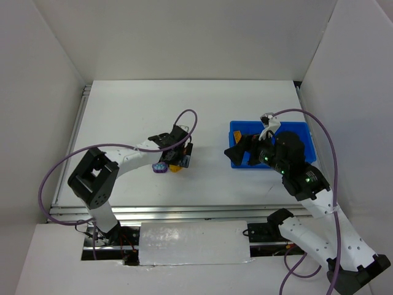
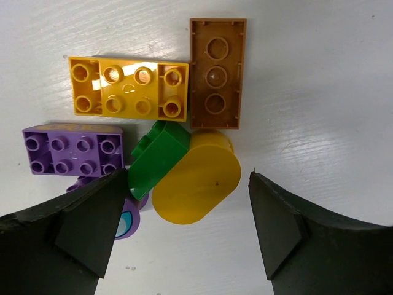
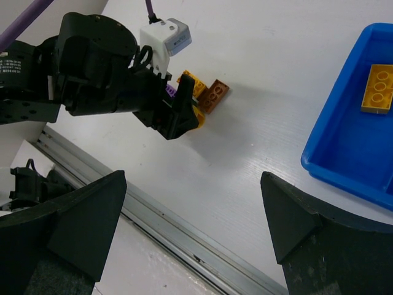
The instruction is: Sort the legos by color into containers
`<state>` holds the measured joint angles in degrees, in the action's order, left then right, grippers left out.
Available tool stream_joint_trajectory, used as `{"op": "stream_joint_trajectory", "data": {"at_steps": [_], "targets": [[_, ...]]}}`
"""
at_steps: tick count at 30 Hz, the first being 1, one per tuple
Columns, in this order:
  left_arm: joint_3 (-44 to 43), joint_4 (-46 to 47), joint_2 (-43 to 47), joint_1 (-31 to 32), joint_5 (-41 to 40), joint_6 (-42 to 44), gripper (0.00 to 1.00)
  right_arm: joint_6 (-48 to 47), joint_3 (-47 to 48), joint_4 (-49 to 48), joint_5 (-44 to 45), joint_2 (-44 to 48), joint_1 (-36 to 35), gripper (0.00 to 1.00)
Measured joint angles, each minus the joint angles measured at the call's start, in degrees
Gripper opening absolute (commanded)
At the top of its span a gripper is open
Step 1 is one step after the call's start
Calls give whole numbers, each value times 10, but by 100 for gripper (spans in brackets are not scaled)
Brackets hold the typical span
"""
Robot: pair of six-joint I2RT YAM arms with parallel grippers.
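I'm on a white table (image 1: 202, 104) boxed in by white walls (image 1: 184, 37), with a metal rail (image 3: 184, 243) along the near edge. My left gripper (image 2: 189, 184) hangs jaws-wide over the legos (image 2: 129, 89) clustered mid-table; my right gripper (image 3: 193, 184) gapes empty near the blue tray (image 3: 344, 163), one yellow brick (image 3: 377, 89) inside

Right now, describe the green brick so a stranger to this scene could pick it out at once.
On the white table, left of the blue tray, a small heap of bricks lies under the left gripper. At its middle, the green brick sits tilted, between the purple brick and the rounded yellow piece. It is the only green one there.
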<state>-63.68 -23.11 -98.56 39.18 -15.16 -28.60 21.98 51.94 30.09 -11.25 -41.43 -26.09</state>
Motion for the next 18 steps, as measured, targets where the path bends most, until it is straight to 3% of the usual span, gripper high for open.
{"op": "stream_joint_trajectory", "data": {"at_steps": [13,18], "targets": [[17,14,-17,9,37,0,91,0,0,0,-2,-1,0,97],[21,15,-19,17,37,-1,82,0,0,0,-2,-4,0,97]]}}
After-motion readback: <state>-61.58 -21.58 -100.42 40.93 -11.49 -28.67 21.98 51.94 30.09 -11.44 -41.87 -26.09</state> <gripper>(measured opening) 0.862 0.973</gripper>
